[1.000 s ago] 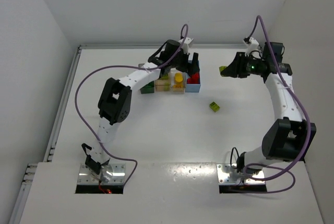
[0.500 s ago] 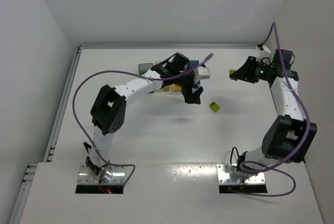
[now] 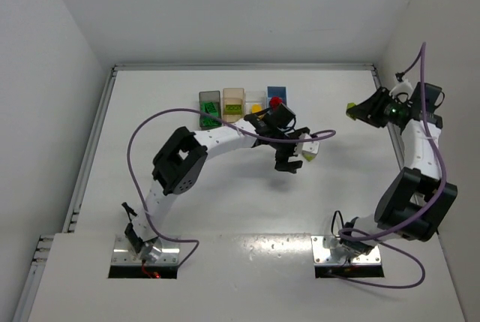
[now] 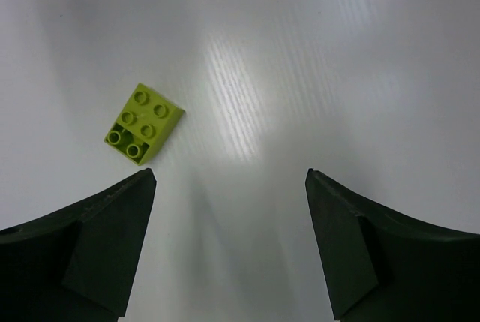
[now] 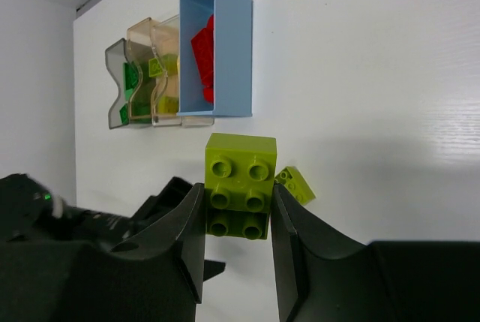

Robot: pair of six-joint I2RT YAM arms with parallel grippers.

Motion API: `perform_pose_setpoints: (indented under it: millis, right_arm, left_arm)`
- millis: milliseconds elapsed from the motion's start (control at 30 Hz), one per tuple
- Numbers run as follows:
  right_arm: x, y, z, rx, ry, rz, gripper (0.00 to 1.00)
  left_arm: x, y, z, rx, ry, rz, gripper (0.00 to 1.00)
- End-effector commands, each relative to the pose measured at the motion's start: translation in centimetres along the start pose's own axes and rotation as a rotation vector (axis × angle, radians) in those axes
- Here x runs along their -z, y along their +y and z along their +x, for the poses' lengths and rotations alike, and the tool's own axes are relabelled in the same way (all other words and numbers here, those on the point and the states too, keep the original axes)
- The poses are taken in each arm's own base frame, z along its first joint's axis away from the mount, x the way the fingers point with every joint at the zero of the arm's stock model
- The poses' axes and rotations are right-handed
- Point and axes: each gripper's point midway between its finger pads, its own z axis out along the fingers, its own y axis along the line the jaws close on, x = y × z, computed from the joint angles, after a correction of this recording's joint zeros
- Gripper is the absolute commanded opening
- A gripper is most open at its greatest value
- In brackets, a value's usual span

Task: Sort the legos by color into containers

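Lime green studded plastic brick (image 5: 240, 161) is clamped between the fingers of the right gripper (image 5: 238, 213) and lifted clear of the white table (image 4: 337, 52). Nothing is held between the spread fingers of the left gripper (image 4: 229, 179); a second lime green studded brick (image 4: 144, 123) lies on the table just ahead and left of them. Beyond the fingers, dark green is stowed in the dark grey bin (image 3: 209, 97), lime in the tan bin (image 3: 234, 91), yellow in the clear bin (image 3: 255, 97) and red in the blue bin (image 5: 234, 59). Sorting is judged nearly done, with these two lime bricks left.

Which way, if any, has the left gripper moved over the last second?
Yes. In the top view the left gripper has swung from over the blue bin toward the near right, ending close to the loose lime brick.
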Motion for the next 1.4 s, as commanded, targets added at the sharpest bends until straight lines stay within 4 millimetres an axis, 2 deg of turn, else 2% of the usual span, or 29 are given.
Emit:
perform_pose_setpoints:
  millis: [0, 100, 133, 267, 300, 367, 400, 467, 533, 700, 733, 900, 1167, 1367]
  right_arm:
    - [1.5, 1.0, -1.1, 0.018, -0.064, -0.018, 0.0]
    - [2.0, 0.6, -1.2, 0.01, -0.077, -0.007, 0.0]
    - [2.2, 1.1, -1.3, 0.01, -0.081, -0.019, 0.0]
    - [2.6, 0.6, -0.9, -0.007, -0.085, -0.015, 0.0]
    - [2.6, 0.6, -0.9, -0.007, -0.085, -0.015, 0.0]
    - [3.0, 0.7, -1.1, -0.004, -0.097, -0.018, 0.0]
    - [2.9, 0.5, -0.8, -0.01, -0.091, -0.017, 0.0]
    - [3.1, 0.3, -1.0, -0.015, -0.097, -0.012, 0.0]
    - [3.0, 0.3, -1.1, -0.017, -0.103, -0.013, 0.0]
    - [3.4, -0.1, -1.4, -0.025, -0.115, -0.002, 0.0]
    - [3.5, 0.0, -1.7, -0.018, -0.121, -0.003, 0.0]
    - [3.5, -0.5, -1.7, -0.029, -0.121, 0.003, 0.0]
    - [3.5, -0.5, -1.7, -0.029, -0.121, 0.003, 0.0]
    - [3.5, -0.5, -1.7, -0.029, -0.121, 0.003, 0.0]
  left_arm:
    - [-1.4, 4.0, -1.8, -0.124, -0.075, -0.085, 0.87]
    - [-2.4, 5.4, -1.7, -0.13, -0.095, -0.089, 0.84]
    - [-2.4, 5.2, -1.8, -0.131, -0.103, -0.08, 0.83]
    - [-3.5, 5.5, -0.8, -0.126, -0.098, -0.075, 0.83]
    - [-3.4, 6.0, -1.5, -0.141, -0.112, -0.088, 0.83]
    - [-3.7, 6.4, -0.5, -0.114, -0.111, -0.097, 0.83]
    - [-3.6, 6.9, -1.2, -0.119, -0.127, -0.112, 0.83]
    - [-4.2, 7.3, -0.6, -0.106, -0.128, -0.125, 0.83]
    - [-4.0, 8.2, -0.6, -0.092, -0.138, -0.144, 0.83]
    - [-4.9, 8.2, 0.0, -0.078, -0.139, -0.131, 0.83]
    - [-4.8, 8.7, 0.4, -0.073, -0.137, -0.139, 0.82]
    - [-5.7, 8.4, 1.7, -0.053, -0.128, -0.128, 0.78]
    - [-5.7, 9.0, 1.1, -0.047, -0.14, -0.137, 0.76]
    - [-5.9, 8.8, 1.4, -0.036, -0.131, -0.128, 0.7]
